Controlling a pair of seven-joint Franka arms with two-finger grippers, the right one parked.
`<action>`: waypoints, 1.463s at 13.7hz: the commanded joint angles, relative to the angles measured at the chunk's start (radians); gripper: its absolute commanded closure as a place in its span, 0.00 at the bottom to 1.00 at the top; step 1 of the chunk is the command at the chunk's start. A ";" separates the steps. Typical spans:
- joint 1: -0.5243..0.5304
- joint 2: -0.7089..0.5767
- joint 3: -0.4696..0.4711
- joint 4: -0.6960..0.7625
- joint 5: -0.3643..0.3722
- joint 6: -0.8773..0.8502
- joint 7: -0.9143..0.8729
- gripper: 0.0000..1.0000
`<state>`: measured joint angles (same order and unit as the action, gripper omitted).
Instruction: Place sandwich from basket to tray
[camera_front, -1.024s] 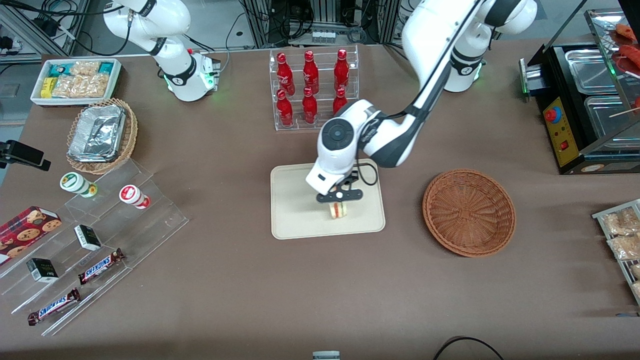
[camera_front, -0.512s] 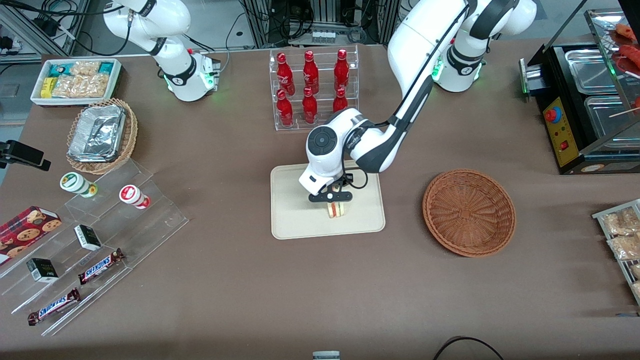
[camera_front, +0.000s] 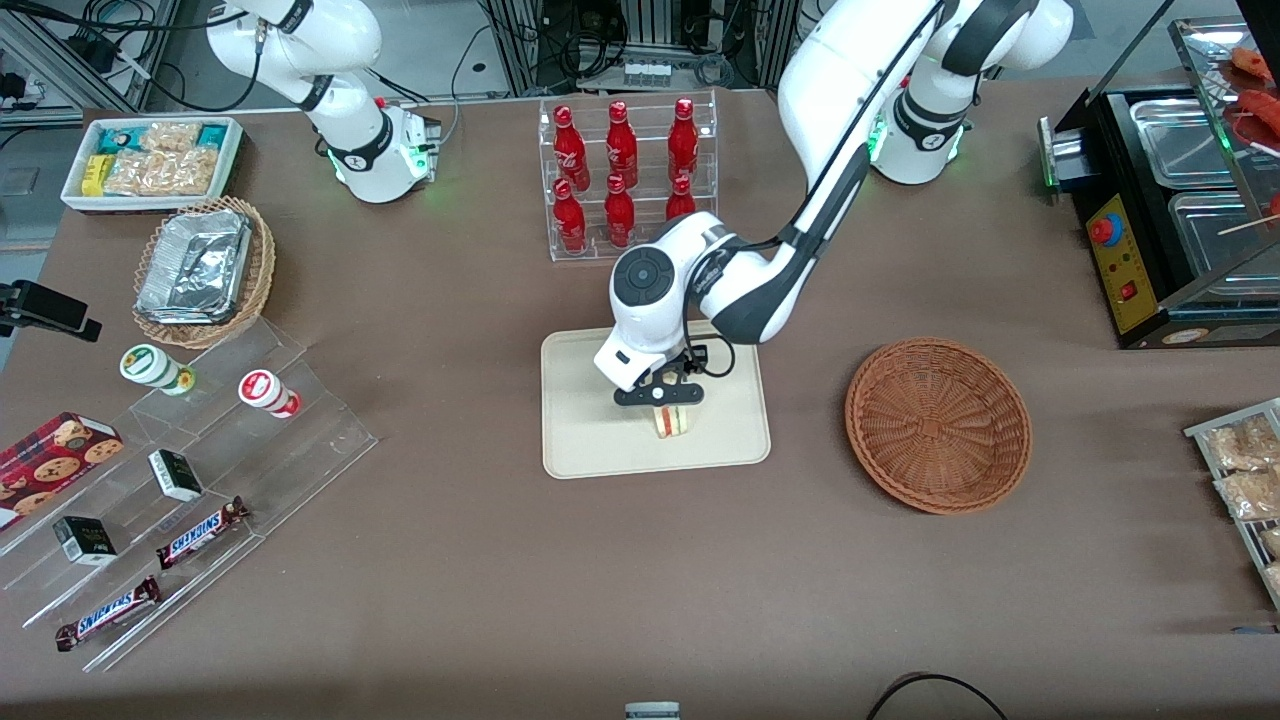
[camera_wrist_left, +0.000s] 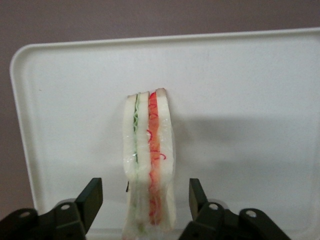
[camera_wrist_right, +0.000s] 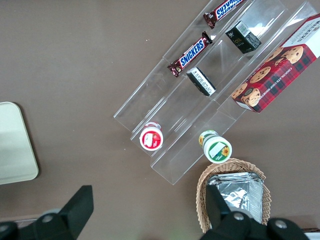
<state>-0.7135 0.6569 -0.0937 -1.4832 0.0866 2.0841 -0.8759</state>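
Cream tray (camera_front: 590, 440) sits mid-bench, and the sandwich (camera_front: 671, 421) is standing on it on edge, filling stripes of red, orange and green facing up toward the wrist camera. Claw (camera_front: 661, 396) hovers right above the wedge, released, its two fingers (camera_wrist_left: 91, 198) spread wide with clear gaps on both sides of the bread (camera_wrist_left: 149, 165), touching nothing. Sandwich lies about in the middle of the tray. Wicker basket (camera_front: 938, 424), reddish-brown, rests on the brown bench (camera_front: 480, 580) well apart from the tray, toward the working arm's end, with nothing in it. Red bottles (camera_front: 620, 175) stand in a clear rack farther from the front camera than the tray, partly covered by the arm's white wrist.
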 joint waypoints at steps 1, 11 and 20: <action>0.063 -0.184 0.009 -0.020 -0.005 -0.137 -0.012 0.00; 0.517 -0.607 0.009 -0.028 -0.050 -0.590 0.403 0.00; 0.678 -0.732 0.061 -0.071 -0.065 -0.679 0.851 0.00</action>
<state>-0.0284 -0.0563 -0.0376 -1.5381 0.0426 1.3886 -0.0503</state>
